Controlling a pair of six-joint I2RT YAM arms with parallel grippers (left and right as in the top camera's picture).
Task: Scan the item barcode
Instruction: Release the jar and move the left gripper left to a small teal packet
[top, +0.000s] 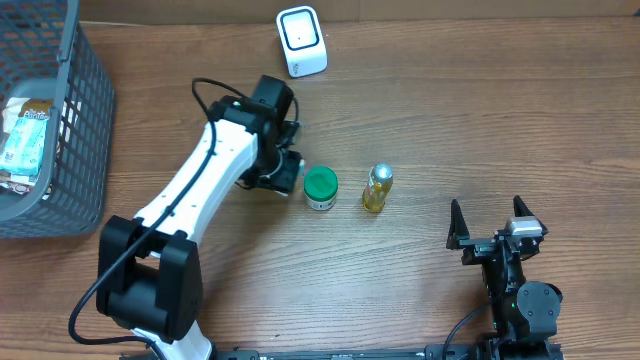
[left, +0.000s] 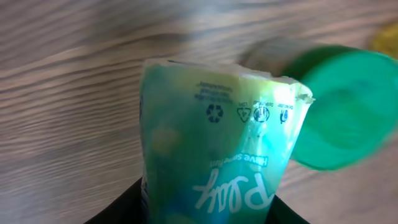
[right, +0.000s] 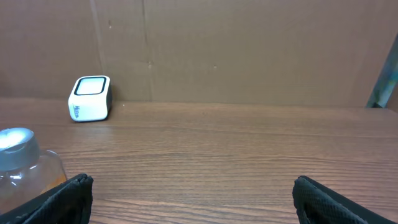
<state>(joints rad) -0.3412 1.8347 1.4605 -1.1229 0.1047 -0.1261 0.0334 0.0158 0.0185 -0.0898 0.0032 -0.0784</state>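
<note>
Pouch (left: 217, 162) of glossy teal-green plastic, its torn-looking top edge up, stands clamped between the dark fingers of the left gripper (left: 205, 213), which has closed partway onto its lower end. The face turned to the left wrist camera carries a row of small recycling symbols and, upside down, white lettering reading "Play".

Seen from overhead, the left gripper (top: 288, 178) sits near the middle of the wooden table (top: 450, 120) and covers the pouch almost entirely. Just beside it on its right is a green-lidded jar (top: 320, 187), whose lid fills the right of the wrist view, blurred. Next comes a small bottle (top: 377, 188) of yellow liquid with a silver cap, standing upright near the jar but apart from it.

A white scanner (top: 301, 41) rests at the far edge of the table, well apart from the pouch, with the left arm's wrist lying between them. A grey mesh basket (top: 85, 120) holding packets occupies the far left.

The right gripper (top: 488, 222) waits near the front edge, jaws spread wide and empty.
</note>
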